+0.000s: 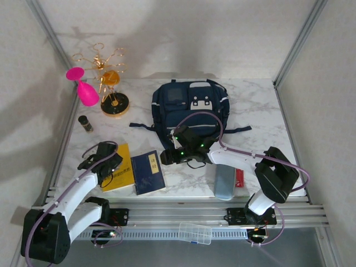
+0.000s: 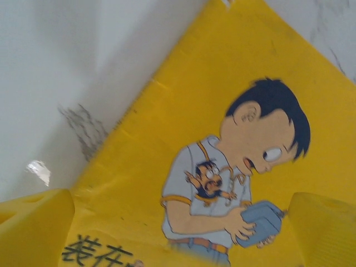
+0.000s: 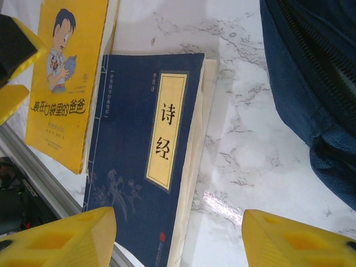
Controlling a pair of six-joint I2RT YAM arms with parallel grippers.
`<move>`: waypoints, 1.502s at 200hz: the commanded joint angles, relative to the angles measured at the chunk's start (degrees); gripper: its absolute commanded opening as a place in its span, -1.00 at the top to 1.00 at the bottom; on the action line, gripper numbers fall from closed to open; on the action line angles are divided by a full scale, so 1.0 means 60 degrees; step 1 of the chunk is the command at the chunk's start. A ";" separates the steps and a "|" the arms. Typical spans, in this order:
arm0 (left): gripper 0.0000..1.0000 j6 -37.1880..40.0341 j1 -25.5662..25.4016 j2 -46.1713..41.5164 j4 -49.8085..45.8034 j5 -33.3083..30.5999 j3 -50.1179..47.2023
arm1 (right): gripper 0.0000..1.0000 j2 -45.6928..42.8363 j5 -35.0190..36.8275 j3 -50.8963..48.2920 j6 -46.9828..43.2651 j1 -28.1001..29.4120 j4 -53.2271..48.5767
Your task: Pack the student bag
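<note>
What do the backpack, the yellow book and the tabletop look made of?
Student bag: navy woven fabric, matte, with soft folds.
Yellow book: paper, with a smooth printed cover.
Table: marble-look, grey veins, slight sheen; stone or laminate unclear.

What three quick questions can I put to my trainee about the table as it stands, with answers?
1. True or false: the yellow book already lies inside the student bag.
2. Fill in: the right gripper hangs by the blue book with its jaws ___.
3. What lies under the left gripper? A: the blue book. B: the yellow book. C: the student bag.

Key: 1 false, it lies on the table in front of the bag. 2 open, with nothing between the fingers. 3 B.
</note>
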 commanded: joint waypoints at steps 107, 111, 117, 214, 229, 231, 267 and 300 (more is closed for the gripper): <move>-0.99 -0.2255 -0.1626 -0.0481 -0.0432 -0.0880 0.0141 | -0.09 0.0447 0.0006 0.1131 0.0699 0.0253 -0.0510; -0.99 -0.2095 -0.1397 -0.0511 -0.0516 -0.0888 0.0190 | -0.08 0.0556 -0.0023 0.1236 0.0769 0.0291 -0.0497; -0.99 -0.1838 -0.1027 -0.0569 -0.0621 -0.0882 0.0242 | -0.08 0.0728 -0.0093 0.1381 0.0876 0.0360 -0.0447; -0.99 -0.0365 0.1786 -0.0344 -0.0063 0.0167 -0.0266 | -0.15 0.4327 -0.0012 0.5032 0.1811 0.1739 -0.0588; -0.99 -0.0365 0.1808 -0.0307 0.0296 0.0561 -0.0533 | -0.19 0.4730 0.0166 0.5513 0.1767 0.1731 -0.0795; -0.99 -0.0365 0.1810 -0.0311 0.0342 0.0607 -0.0569 | -0.19 0.4783 0.0201 0.5569 0.1767 0.1730 -0.0829; -0.94 -0.0477 0.1644 -0.0147 0.0843 0.1389 -0.0986 | -0.22 0.5765 0.0634 0.6678 0.1977 0.1641 -0.1133; -0.89 -0.1477 0.0704 -0.0540 0.1471 0.2260 -0.1472 | -0.24 0.6415 0.1073 0.7635 0.2014 0.1354 -0.1604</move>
